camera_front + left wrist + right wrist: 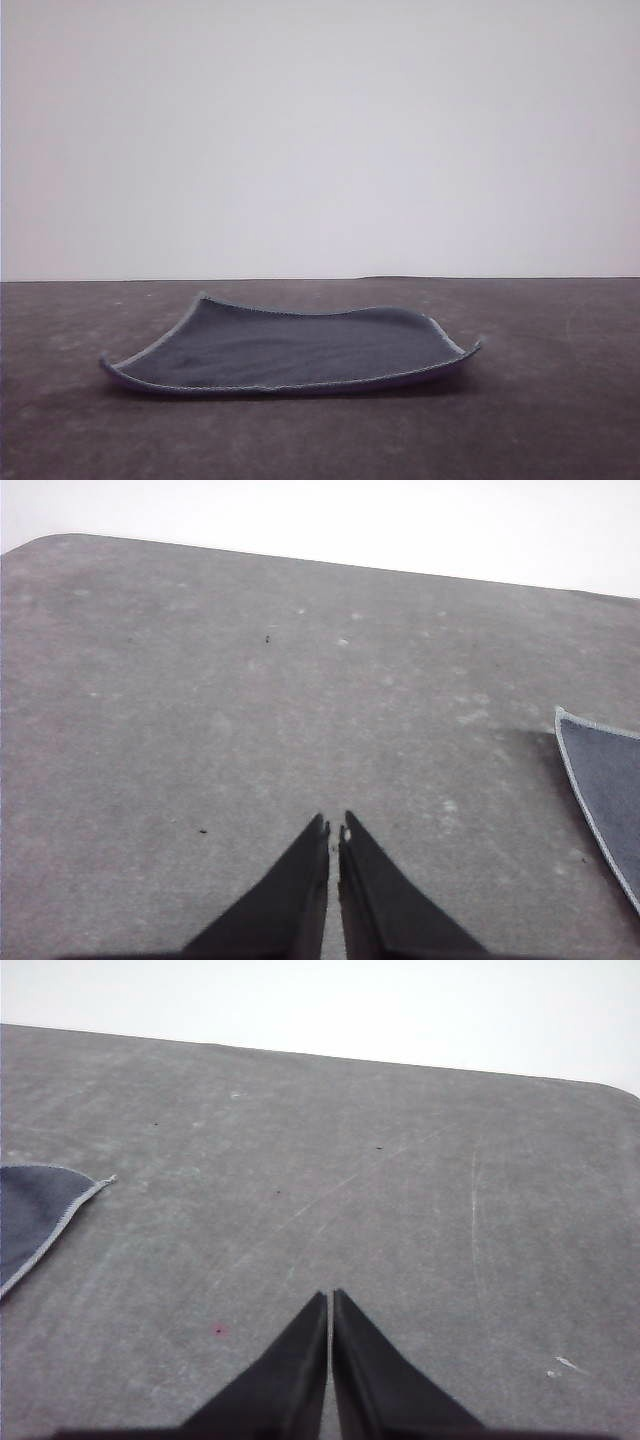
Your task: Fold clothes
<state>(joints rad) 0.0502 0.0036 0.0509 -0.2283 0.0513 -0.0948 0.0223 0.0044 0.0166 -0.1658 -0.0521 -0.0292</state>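
Dark grey-blue cloth [290, 350] spread flat mid-table [540, 420], corners curling up, a thin purple strip along the near edge, seen whole from the front. From the left wrist, just one stitched corner, with the left claw [333, 832] pressed together above bare table. From the right wrist, another corner, right claw [330, 1300] likewise closed, empty.

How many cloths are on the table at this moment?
1. The dark grey-blue cloth lies spread in the middle of the table, its corners curling up. Both wrist views catch one corner of it. No second cloth is visible.
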